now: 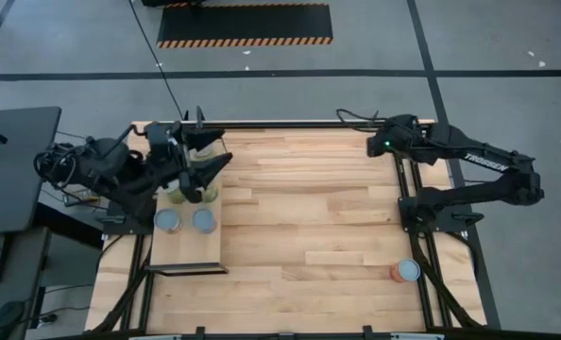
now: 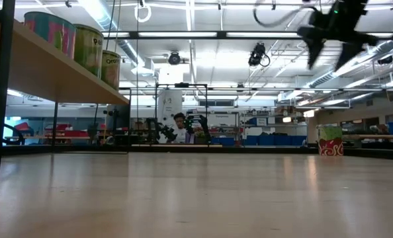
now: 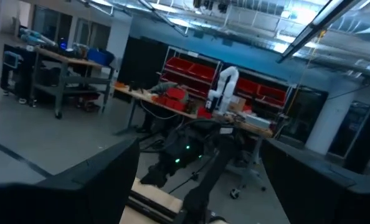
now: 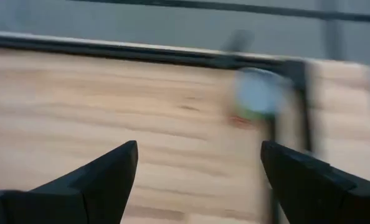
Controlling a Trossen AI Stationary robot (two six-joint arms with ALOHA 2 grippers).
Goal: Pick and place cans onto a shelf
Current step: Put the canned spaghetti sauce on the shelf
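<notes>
The shelf point(image 1: 188, 247), a pale board in a black frame, stands at the table's left; the low view shows it from below point(image 2: 51, 69). Several cans stand on its far half, among them two with silver tops point(image 1: 168, 220) point(image 1: 203, 220); three show in the low view point(image 2: 87, 43). An orange-red can point(image 1: 405, 272) stands on the table near the right front corner, and another can, green and red, shows in the low view point(image 2: 330, 140). My left gripper point(image 1: 205, 170) is open above the shelf's far cans, and nothing shows between its fingers point(image 3: 200, 186). My right gripper point(image 1: 375, 144) is open and empty, high over the table's far right point(image 2: 335, 33).
The plank tabletop point(image 1: 309, 217) lies bare between the shelf and the orange-red can. Black frame rails run along the table's edges point(image 1: 413, 227). The right wrist view shows a blurred can point(image 4: 260, 93) beside a black rail. A person sits far behind the table point(image 2: 180, 122).
</notes>
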